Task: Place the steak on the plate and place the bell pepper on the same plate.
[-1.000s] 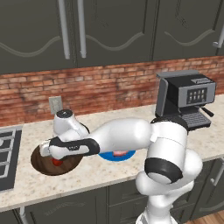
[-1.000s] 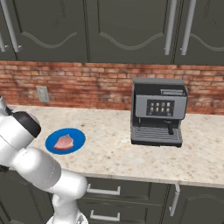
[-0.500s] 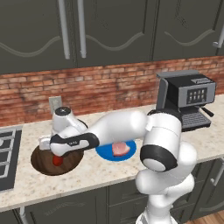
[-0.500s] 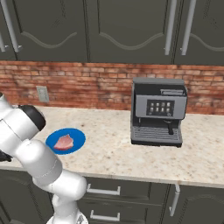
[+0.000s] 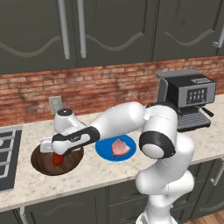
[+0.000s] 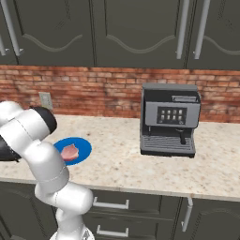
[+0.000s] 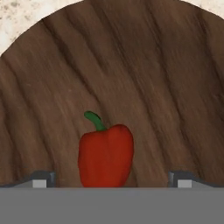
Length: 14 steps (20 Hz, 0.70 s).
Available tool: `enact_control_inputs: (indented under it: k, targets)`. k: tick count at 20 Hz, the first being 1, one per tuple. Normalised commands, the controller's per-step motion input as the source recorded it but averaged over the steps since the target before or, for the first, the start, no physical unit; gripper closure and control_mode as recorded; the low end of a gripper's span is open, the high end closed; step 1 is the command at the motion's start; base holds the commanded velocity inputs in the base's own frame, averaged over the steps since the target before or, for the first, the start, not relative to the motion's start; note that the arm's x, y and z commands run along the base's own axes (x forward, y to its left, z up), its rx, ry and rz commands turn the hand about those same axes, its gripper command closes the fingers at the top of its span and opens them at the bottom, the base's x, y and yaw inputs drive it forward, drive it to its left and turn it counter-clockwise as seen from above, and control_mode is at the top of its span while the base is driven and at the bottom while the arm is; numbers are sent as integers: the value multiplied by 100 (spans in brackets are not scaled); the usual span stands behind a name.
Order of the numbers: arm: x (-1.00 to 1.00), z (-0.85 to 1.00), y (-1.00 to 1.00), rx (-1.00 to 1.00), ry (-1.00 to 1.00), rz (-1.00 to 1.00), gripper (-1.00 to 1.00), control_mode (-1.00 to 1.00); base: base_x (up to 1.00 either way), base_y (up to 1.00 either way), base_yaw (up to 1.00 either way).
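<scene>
One item left: the bell pepper [image 7: 105,155] lies on its side on the round wooden board [image 7: 166,87], directly under the gripper [image 7: 109,178]; the steak [image 5: 119,148] already sits on the plate [image 5: 105,151].
Gripper: fingers spread wide apart and holding nothing, one tip on each flank of the pepper, neither seeming to touch it.
Pepper, handling: by my judgement light, hollow and fairly stiff, with a glossy skin that may slide between the pads; a hard squeeze could dent it.
Pepper, where to hold: across the broad red body at its widest, just ahead of the tips; the green stem [image 7: 94,120] points away from the gripper and looks too thin to pinch.
Under the gripper: the dark board surrounds the pepper on all sides, bare of other things, so I see nothing blocking a descent.
Beyond the gripper: the blue plate lies just past the board's edge, to the side where the arm comes from; the steak occupies its middle, so the pepper probably wants the free rim.
Further out: speckled worktop [image 5: 100,170], a wall outlet [image 5: 55,104] on the brick behind, a coffee machine [image 5: 187,98] well apart, and a hob edge [image 5: 5,153] on the opposite side.
</scene>
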Motion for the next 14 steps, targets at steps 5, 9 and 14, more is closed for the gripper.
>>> enact_control_inputs:
  k: [5,9,14]
  targets:
    - [0,-15,0,1,2,0,-100,-100,0,0,0]
    - [0,0,0,0,0,0,-100,-100,0,0,0]
    - [-4,-2,0,0,0,0,-100,-100,0,0,0]
